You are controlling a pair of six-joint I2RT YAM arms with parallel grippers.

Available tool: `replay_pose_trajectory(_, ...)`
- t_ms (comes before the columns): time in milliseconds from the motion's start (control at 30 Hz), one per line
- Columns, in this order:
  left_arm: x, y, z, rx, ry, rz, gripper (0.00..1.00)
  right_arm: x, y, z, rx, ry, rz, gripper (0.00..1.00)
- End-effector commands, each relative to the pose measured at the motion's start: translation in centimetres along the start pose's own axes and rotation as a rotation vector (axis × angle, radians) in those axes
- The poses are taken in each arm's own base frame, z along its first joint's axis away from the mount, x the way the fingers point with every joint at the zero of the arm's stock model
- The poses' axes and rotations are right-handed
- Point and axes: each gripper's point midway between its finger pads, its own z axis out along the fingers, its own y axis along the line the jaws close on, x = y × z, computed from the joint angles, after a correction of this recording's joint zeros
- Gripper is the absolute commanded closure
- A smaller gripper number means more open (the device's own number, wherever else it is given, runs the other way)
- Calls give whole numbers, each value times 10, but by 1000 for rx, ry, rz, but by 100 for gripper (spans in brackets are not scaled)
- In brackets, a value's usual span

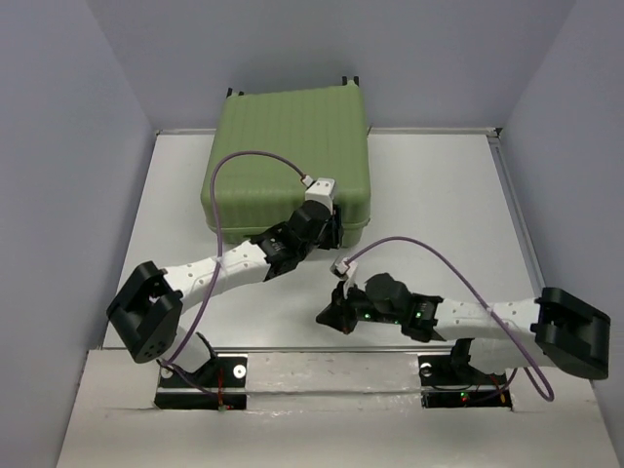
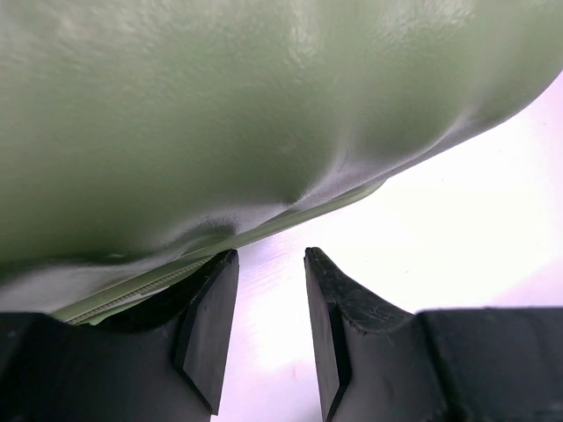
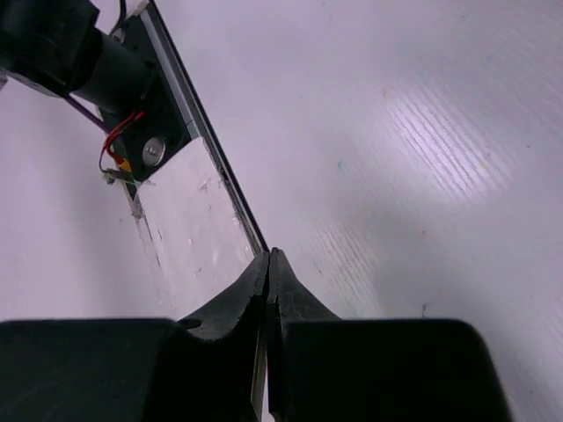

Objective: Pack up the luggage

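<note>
The luggage (image 1: 288, 156) lay closed on the counter (image 1: 439, 195), its near edge right at the left tool (image 2: 271, 255). The green shell filled the view above and ahead of that tool's fingers. The left tool stood partly open, with only bare counter showing in its gap. The right tool (image 3: 269, 253) was pressed fully shut on nothing, low over the counter, and the luggage lay apart from it, farther across the counter.
</note>
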Motion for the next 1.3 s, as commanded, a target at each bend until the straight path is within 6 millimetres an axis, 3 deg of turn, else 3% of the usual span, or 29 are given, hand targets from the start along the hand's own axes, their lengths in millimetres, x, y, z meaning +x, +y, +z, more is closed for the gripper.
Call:
replay_pose_trajectory(0, -99, -25, -15, 76, -284, -100, 52, -34, 4, 29, 125, -137, 32, 93)
replay_pose_trajectory(33, -108, -24, -25, 77, -304, -107, 52, -37, 0, 31, 144, -153, 37, 93)
replay_pose_trajectory(100, -106, -13, -35, 39, -304, -107, 51, -44, -9, 28, 200, -191, 47, 93)
replay_pose_trajectory(200, -112, 9, -66, 12, -324, -134, 49, -61, -37, 4, 355, -273, 55, 93)
replay_pose_trajectory(233, -122, 13, -87, 21, -362, -153, 48, -64, -46, -2, 386, -274, 63, 93)
replay_pose_trajectory(267, -115, 23, -94, -4, -345, -151, 47, -69, -68, -12, 446, -279, 86, 93)
replay_pose_trajectory(333, -119, 37, -112, -36, -363, -167, 45, -78, -79, -24, 446, -289, 105, 93)
replay_pose_trajectory(367, -124, 57, -130, -85, -379, -182, 45, -81, -94, -33, 494, -296, 115, 91)
replay_pose_trajectory(433, -130, 81, -148, -143, -397, -192, 42, -93, -105, -48, 539, -332, 111, 85)
replay_pose_trajectory(533, -148, 152, -191, -322, -469, -235, 42, -113, -124, -73, 640, -375, 126, 64)
replay_pose_trajectory(567, -149, 152, -194, -323, -473, -227, 42, -122, -128, -78, 651, -398, 133, 64)
replay_pose_trajectory(600, -153, 179, -202, -378, -485, -253, 42, -122, -141, -86, 698, -388, 145, 59)
replay_pose_trajectory(667, -154, 197, -202, -367, -478, -274, 42, -130, -149, -94, 723, -396, 138, 52)
replay_pose_trajectory(700, -155, 230, -209, -447, -499, -318, 41, -133, -156, -98, 731, -390, 143, 49)
replay_pose_trajectory(833, -146, 285, -211, -474, -533, -479, 39, -146, -171, -99, 771, -381, 116, 48)
replay_pose_trajectory(1000, -141, 310, -189, -425, -578, -619, 37, -161, -190, -88, 638, -353, 18, 49)
replay_pose_trajectory(1067, -143, 315, -184, -426, -575, -626, 37, -166, -185, -81, 526, -364, -67, 49)
replay_pose_trajectory(1167, -142, 320, -175, -419, -563, -634, 36, -157, -188, -72, 439, -333, -85, 49)
replay_pose_trajectory(1267, -133, 325, -163, -409, -529, -648, 35, -158, -186, -66, 358, -342, -122, 48)
